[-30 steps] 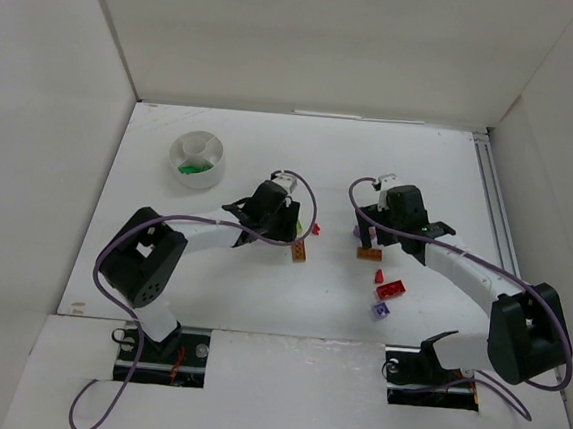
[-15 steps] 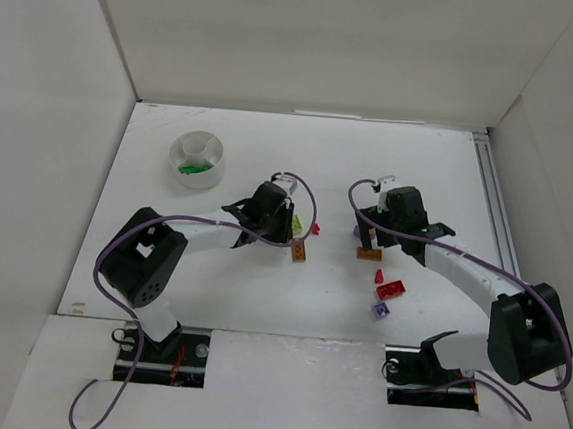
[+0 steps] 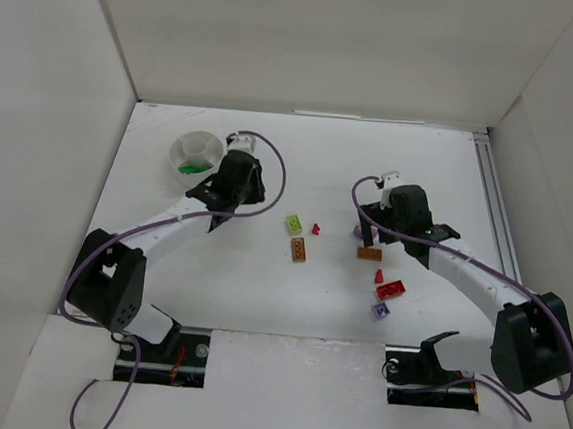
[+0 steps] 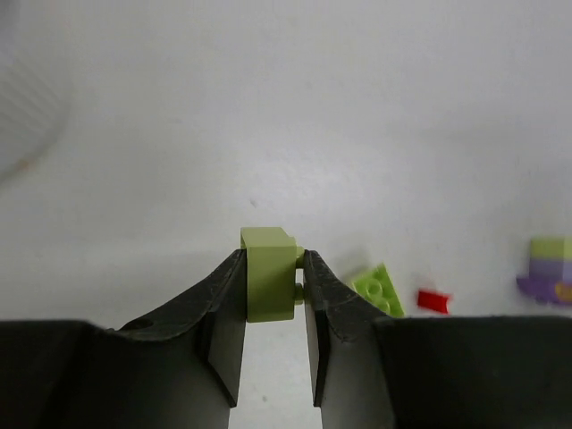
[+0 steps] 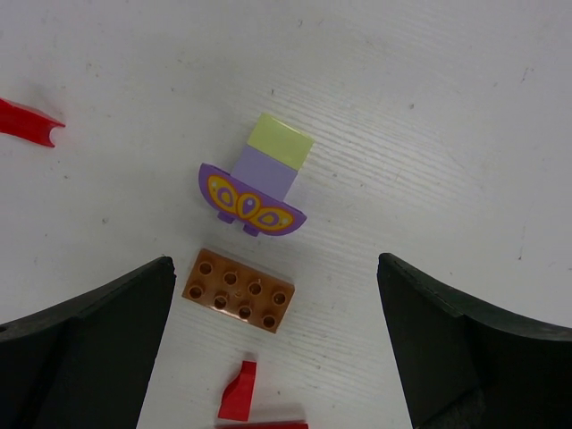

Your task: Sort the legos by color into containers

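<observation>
My left gripper (image 4: 273, 284) is shut on a lime-yellow lego (image 4: 269, 271), held off the table just right of the white dish (image 3: 197, 150). Green legos (image 3: 192, 169) lie in the dish's near compartment. My right gripper (image 5: 274, 270) hangs open over an orange-brown lego (image 5: 239, 290), touching nothing. A purple piece with a lime top (image 5: 252, 202) lies just beyond it, and a red lego (image 5: 237, 391) just nearer. Mid-table lie a lime plate (image 3: 294, 223), a small red lego (image 3: 315, 228) and another orange-brown lego (image 3: 297, 250).
A red lego (image 3: 391, 290) and a pale purple one (image 3: 382, 309) lie near the right arm. White walls close the table on the left, back and right, and a rail (image 3: 494, 213) runs along the right edge.
My left gripper shut on the lime-yellow lego beside the lime plate, then swung left and back with it to the dish. The right arm barely moved.
</observation>
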`<state>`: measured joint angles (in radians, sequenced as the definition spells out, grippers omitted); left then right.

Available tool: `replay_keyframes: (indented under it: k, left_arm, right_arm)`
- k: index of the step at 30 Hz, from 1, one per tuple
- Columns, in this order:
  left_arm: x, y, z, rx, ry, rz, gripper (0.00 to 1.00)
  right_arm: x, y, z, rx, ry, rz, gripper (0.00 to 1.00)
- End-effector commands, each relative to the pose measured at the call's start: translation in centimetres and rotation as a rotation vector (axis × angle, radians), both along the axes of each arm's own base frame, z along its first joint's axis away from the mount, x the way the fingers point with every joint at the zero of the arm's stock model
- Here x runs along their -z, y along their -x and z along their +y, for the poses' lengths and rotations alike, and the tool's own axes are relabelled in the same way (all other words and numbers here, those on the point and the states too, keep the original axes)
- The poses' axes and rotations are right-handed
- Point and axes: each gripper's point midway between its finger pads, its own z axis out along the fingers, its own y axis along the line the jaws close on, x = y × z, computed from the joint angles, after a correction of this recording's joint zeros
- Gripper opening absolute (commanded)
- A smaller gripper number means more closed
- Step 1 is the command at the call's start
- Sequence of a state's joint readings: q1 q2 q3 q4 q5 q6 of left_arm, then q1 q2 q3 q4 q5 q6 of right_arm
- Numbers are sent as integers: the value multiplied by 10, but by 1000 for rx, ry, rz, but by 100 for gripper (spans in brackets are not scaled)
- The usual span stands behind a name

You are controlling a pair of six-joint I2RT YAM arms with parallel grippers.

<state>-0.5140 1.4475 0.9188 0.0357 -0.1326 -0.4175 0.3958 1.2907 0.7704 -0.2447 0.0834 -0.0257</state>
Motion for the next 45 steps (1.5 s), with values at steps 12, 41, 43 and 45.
replay_keyframes:
  k: [12, 41, 43, 45]
  left_arm:
    - [-70, -91, 158, -445, 51, -137, 7]
    - [-50, -127, 238, -641, 104, -125, 30]
    - [-45, -128, 237, -646, 110, -116, 41]
    - [-46, -128, 237, -651, 118, -116, 48]
  right_arm:
    - [-65, -61, -5, 61, -4, -202, 99]
    - [-52, -84, -2, 57, -7, -145, 99]
    - [-50, -81, -1, 48, -10, -133, 99]
    - [-50, -81, 0, 41, -15, -131, 99]
